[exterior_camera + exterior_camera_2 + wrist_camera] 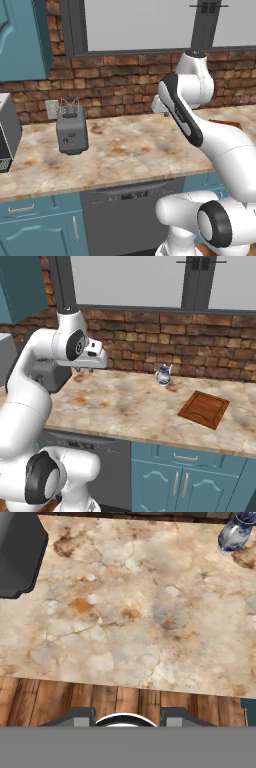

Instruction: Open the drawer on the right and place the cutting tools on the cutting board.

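Plainly nothing has been started: the flat reddish-brown wooden cutting board with its grooved rim (pixel 204 409) lies bare on the right of the mottled beige stone counter (pixel 130 406), set at a slant and near the front edge, presumably left free to receive the tools. Below it the shallow teal-blue drawer with a small silver handle (pixel 186 457) is shut flush with the cabinet, so the knife and peeler, if inside, are out of sight. A small blue-and-white glazed jug (pixel 163 375) stands farther back by the brick wall, and a dark grey toaster (pixel 71 131) sits well to the left. The white arm is folded high, elbow raised, with the two-finger gripper (pixel 85 370) pointing down over the counter's left part, well apart from board and drawer. Its fingertips (pixel 83 717) look somewhat parted, though I cannot tell how far; nothing sits between them.
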### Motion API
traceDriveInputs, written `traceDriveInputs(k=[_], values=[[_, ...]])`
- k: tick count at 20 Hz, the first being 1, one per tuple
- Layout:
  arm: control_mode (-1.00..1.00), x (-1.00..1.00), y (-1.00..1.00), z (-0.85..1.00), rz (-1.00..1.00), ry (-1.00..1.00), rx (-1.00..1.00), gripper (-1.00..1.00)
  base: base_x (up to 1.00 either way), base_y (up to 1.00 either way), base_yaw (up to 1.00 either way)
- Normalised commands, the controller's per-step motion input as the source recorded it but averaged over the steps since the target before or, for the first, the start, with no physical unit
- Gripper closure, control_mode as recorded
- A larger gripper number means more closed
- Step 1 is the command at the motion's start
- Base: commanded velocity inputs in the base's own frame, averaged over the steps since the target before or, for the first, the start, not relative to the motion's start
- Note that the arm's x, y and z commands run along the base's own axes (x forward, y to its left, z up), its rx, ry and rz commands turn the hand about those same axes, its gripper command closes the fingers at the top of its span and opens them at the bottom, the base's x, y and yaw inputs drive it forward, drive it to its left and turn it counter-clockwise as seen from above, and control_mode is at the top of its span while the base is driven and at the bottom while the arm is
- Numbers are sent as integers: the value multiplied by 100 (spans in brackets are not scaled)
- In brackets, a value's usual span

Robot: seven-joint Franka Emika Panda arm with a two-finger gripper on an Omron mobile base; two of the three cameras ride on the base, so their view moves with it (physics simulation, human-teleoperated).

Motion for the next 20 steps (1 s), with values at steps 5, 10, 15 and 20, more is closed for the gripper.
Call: traceDriveInputs(k=[5,10,15,20], values=[[-100,0,0,0,0,0,0,-100,0,0,0],[-100,-4,-65,-23,-5,1,10,-100,0,0,0],[-100,-27,-100,-47,-24,-1,29,-100,0,0,0],[-100,-22,-100,-62,-29,-8,31,-100,0,0,0]])
